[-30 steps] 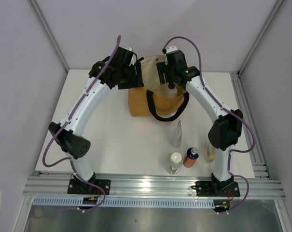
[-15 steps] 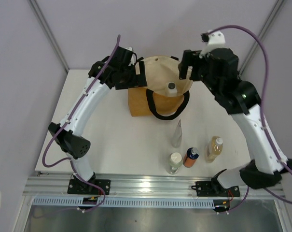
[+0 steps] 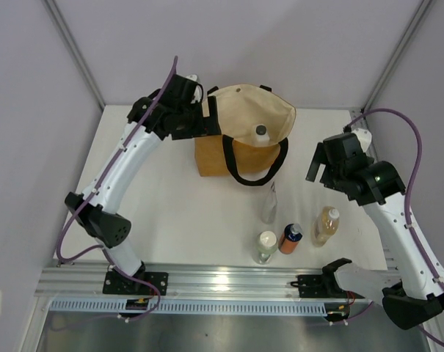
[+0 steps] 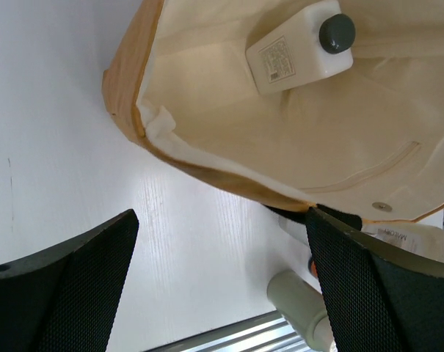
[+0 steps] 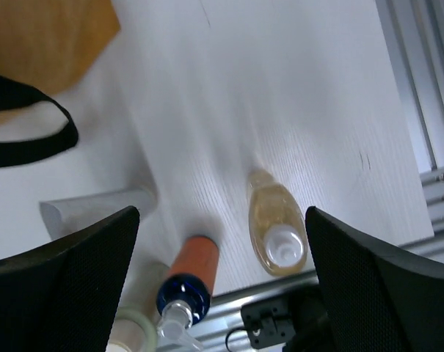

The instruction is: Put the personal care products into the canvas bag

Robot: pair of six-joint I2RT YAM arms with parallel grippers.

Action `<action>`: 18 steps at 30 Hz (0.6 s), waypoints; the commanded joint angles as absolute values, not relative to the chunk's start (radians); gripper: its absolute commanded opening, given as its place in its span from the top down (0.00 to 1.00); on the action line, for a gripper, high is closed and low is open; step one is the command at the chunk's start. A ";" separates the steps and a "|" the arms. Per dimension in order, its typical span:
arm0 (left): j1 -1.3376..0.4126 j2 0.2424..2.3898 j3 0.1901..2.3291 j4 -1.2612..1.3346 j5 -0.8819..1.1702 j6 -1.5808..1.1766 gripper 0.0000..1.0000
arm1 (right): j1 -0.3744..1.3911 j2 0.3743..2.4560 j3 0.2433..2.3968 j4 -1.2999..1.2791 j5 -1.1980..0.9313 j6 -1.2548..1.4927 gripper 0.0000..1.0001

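Note:
The mustard-tan canvas bag [image 3: 214,158] stands open at the back, cream inside [image 4: 295,139]. The small grey-capped bottle [image 3: 260,135] lies inside it [image 4: 288,55]. The slim clear bottle [image 3: 269,204], white-capped bottle [image 3: 265,246], orange dark-capped bottle [image 3: 290,237] and yellowish bottle [image 3: 324,225] stand near the front edge. My left gripper [image 3: 207,123] is open and empty at the bag's left rim [image 4: 222,293]. My right gripper [image 3: 317,167] is open and empty above the yellowish bottle [image 5: 277,231] and the orange bottle [image 5: 194,270]; it also shows in the right wrist view [image 5: 222,286].
The bag's black loop handle [image 3: 255,172] hangs over its front toward the slim bottle [image 5: 97,209]. An aluminium rail [image 3: 229,282] runs along the table's near edge, another rail [image 3: 376,191] along the right. Grey walls close in the back and sides.
My right gripper lifted away from the bag and swung right and toward the front over the standing bottles. My left arm shifted slightly at the bag's rim.

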State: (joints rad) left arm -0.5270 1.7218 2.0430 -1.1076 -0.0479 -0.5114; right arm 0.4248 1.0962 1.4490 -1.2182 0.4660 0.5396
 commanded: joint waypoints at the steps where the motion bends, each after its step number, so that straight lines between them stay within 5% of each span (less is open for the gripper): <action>1: -0.520 1.651 2.003 -1.080 -0.029 -0.485 0.01 | 0.425 1.013 1.399 -1.304 0.465 0.663 0.01; 18: -0.520 1.629 1.967 -1.051 -0.008 -0.456 0.01 | 0.431 0.907 0.977 -1.247 0.449 0.782 0.01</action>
